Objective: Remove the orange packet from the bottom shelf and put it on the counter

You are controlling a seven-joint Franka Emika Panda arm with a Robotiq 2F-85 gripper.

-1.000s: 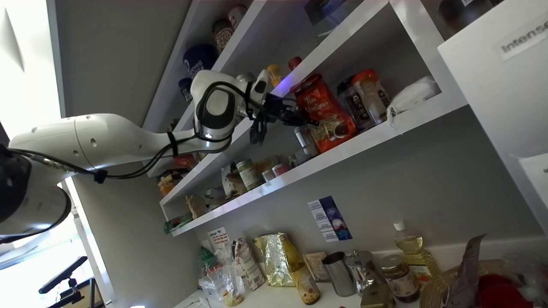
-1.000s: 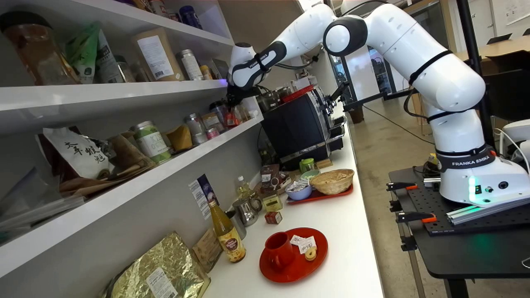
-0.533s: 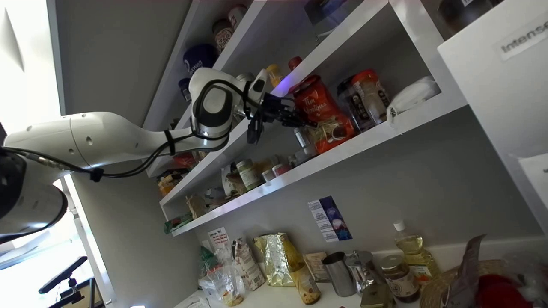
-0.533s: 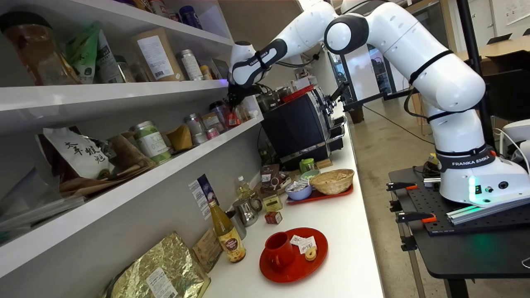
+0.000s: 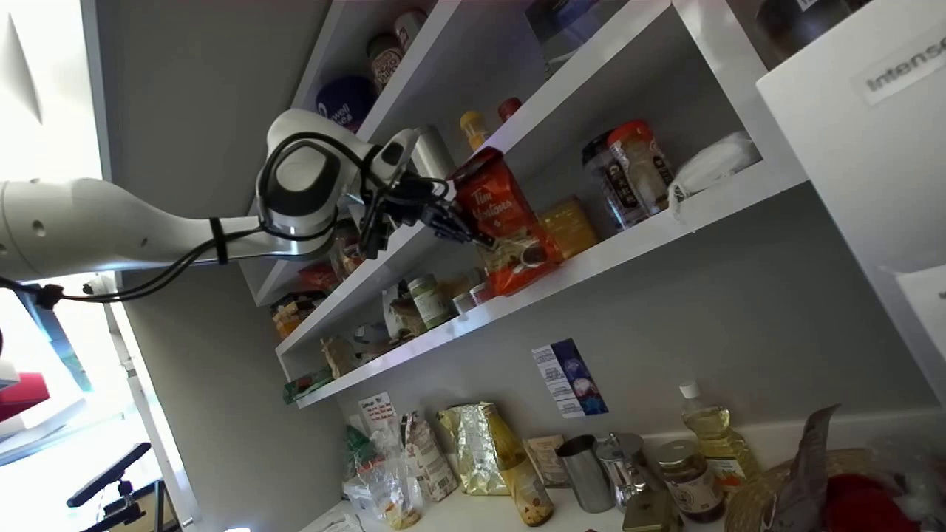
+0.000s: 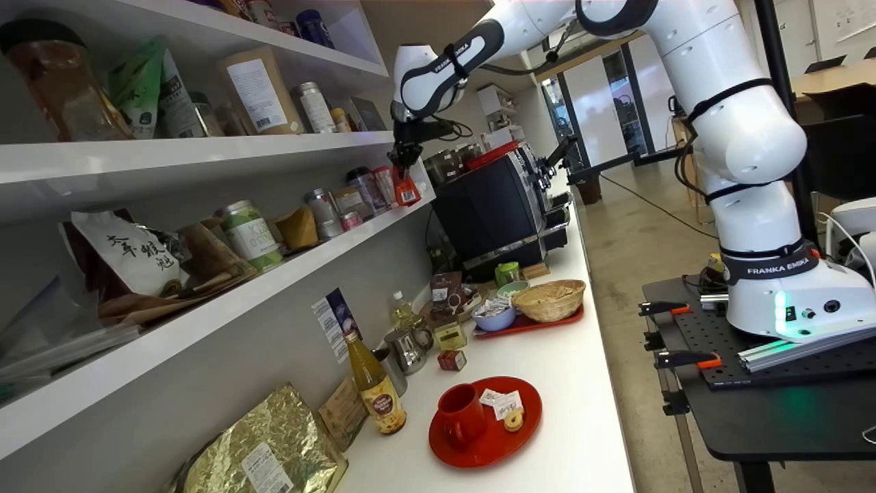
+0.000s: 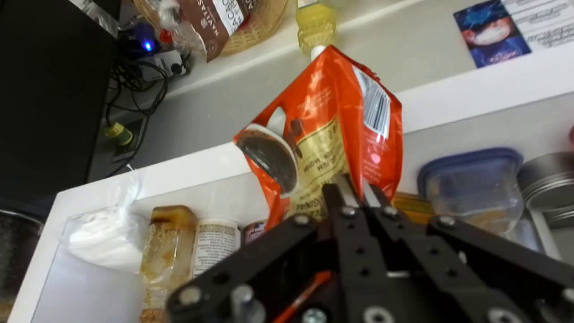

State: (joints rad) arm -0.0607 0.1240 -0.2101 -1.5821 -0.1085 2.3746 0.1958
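Observation:
The orange packet (image 5: 499,196) is tall, reddish-orange, with a coffee picture on its front. My gripper (image 5: 482,240) is shut on the packet's side, and the packet tilts in its hold. In an exterior view its lower end overlaps the front edge of the bottom shelf (image 5: 628,242). In the wrist view the packet (image 7: 309,89) is pinched between the fingertips (image 7: 358,190), and its base reaches out past the shelf edge (image 7: 193,166). In an exterior view the packet (image 6: 405,192) is small and partly hidden by the gripper (image 6: 404,161). The counter (image 6: 547,363) lies below.
A tan-yellow packet (image 5: 570,227) and a red-lidded jar (image 5: 639,159) stand on the bottom shelf. The shelf above (image 5: 576,85) is close to the packet's top. A red plate (image 6: 506,438), a glass bottle (image 6: 376,390) and a black coffee machine (image 6: 489,205) are on the counter.
The arm has drawn back from the shelf, and the orange packet has moved with the gripper to the shelf's front. The tan-yellow packet behind it is now uncovered.

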